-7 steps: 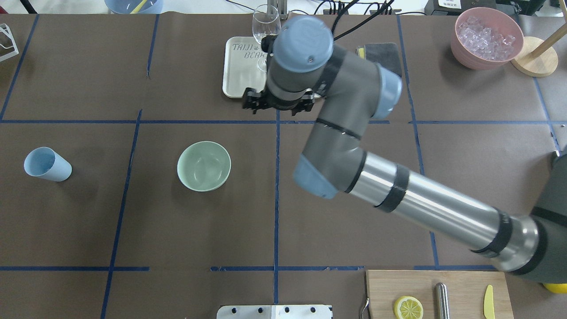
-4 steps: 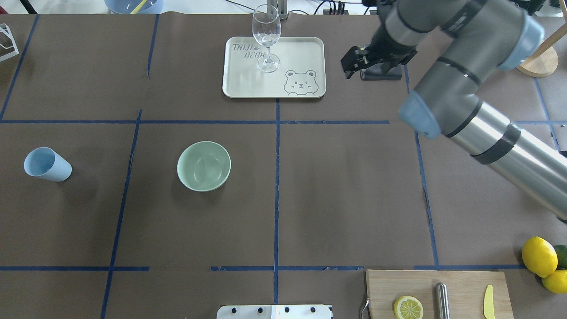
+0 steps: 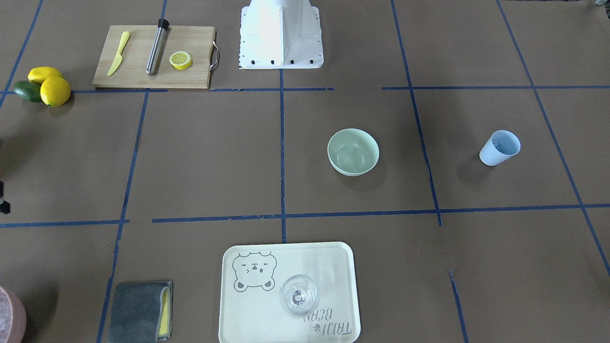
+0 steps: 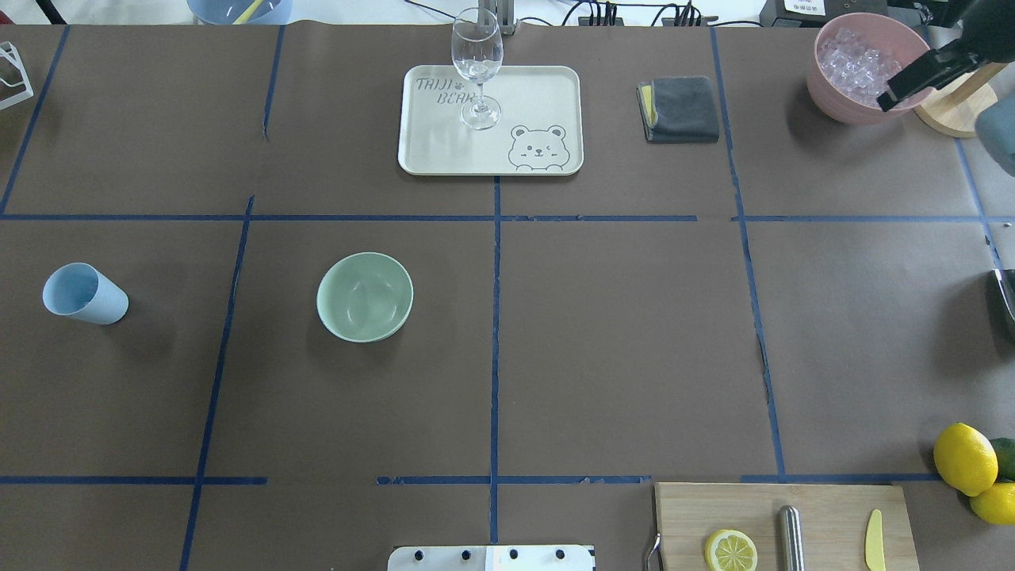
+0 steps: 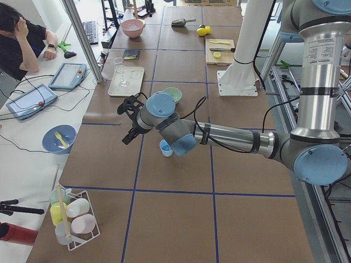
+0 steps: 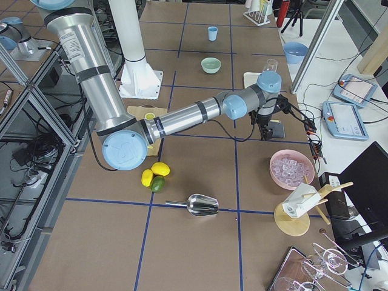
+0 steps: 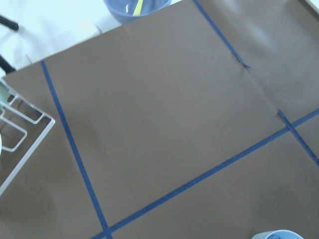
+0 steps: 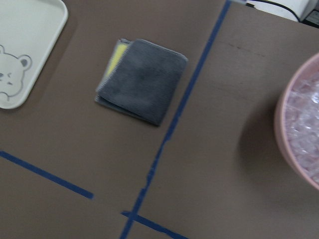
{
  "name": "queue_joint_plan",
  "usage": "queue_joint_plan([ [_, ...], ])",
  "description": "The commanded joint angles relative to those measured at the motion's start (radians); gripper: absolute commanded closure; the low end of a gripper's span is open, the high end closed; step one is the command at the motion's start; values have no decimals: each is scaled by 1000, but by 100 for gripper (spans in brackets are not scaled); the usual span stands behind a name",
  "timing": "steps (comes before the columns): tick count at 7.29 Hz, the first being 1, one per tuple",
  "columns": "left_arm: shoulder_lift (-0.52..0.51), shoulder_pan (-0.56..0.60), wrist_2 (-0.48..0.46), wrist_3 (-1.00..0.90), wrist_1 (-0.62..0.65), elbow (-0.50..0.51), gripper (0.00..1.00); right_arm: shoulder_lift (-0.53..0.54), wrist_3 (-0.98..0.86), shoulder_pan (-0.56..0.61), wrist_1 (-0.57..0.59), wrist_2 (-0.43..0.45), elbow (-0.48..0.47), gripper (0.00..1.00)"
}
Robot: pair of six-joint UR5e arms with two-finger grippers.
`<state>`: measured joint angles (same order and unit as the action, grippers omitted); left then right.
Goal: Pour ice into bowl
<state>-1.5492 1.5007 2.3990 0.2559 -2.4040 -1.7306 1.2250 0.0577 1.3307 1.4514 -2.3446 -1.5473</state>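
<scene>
Only the left-end view shows the left gripper [image 5: 126,121], open and empty; overhead, the right gripper [image 4: 904,83], likewise open, has swung from the grey cloth [image 4: 680,109] to the pink container [image 4: 825,87] holding the ice [image 4: 860,59]; the bowl [image 4: 365,296] stands well apart.

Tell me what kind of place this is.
Most likely a robotics lab bench staged as a drink-prep station: the table is papered brown and gridded with blue tape, an operator sits beside a control tablet, and a cutting board with a lemon slice is laid out.
</scene>
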Motion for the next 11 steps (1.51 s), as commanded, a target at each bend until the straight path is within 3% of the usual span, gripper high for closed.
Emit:
queue_joint_plan([
  [1, 47, -109, -156, 190, -224, -20, 0, 112, -113, 86, -8, -7, 13, 0],
  [2, 93, -238, -339, 335, -306, -38, 0, 149, -114, 94, -17, -4, 3, 0],
  [5, 266, -666, -909, 621, -366, -162, 0, 182, -99, 97, -54, 4, -5, 0],
  [6, 338, -780, -1051, 685, -444, -162, 0, 182, -99, 102, -54, 5, -5, 0],
  [8, 395, -1044, -1380, 874, -452, -152, 0, 182, -98, 105, -54, 7, -5, 0],
  [10, 400, -1221, -1635, 1021, -451, -53, 0, 182, -98, 107, -54, 8, -4, 0],
  [11, 399, -1234, -1690, 1037, -451, -11, 0, 182, -96, 107, -54, 8, -4, 0],
])
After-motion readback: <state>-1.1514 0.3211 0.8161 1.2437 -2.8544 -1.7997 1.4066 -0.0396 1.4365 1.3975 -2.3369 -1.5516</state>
